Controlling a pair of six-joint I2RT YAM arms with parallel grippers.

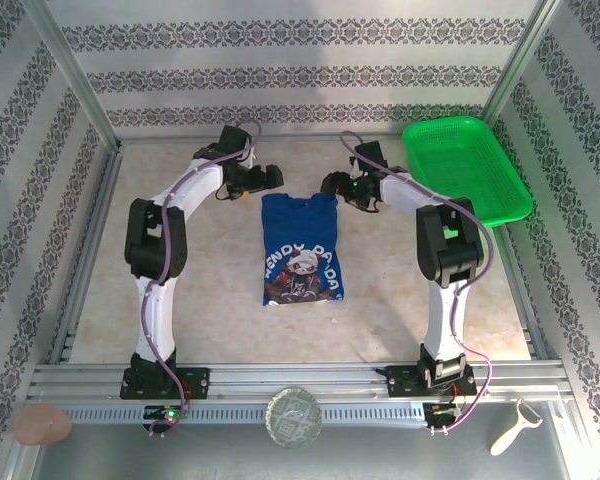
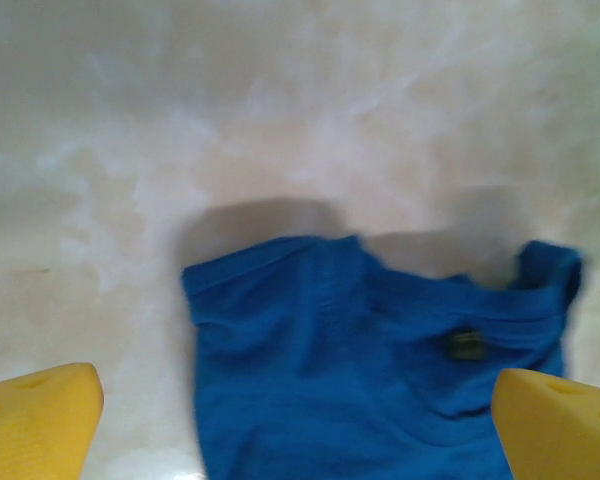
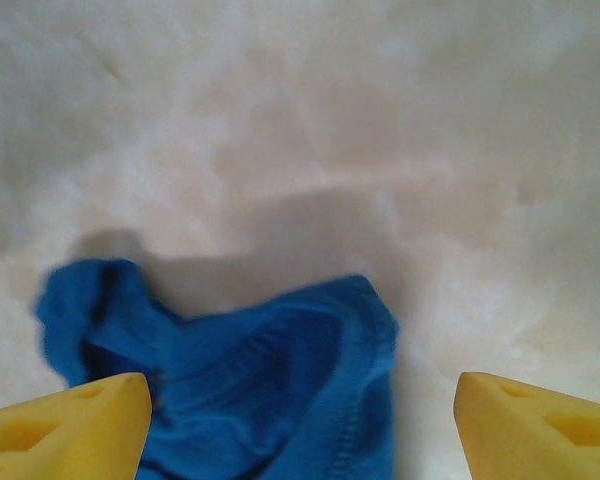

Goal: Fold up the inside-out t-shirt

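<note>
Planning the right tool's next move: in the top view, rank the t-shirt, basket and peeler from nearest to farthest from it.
1. t-shirt, just beside the right tool, mid-table.
2. basket, in the far right corner.
3. peeler, at the near right edge, in front of the arm bases.

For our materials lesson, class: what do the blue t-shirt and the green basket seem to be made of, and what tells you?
The t-shirt looks like soft matte knit cloth, perhaps cotton: stitched edge, limp folds. The basket looks like rigid plastic mesh: open lattice, bright even green.
</note>
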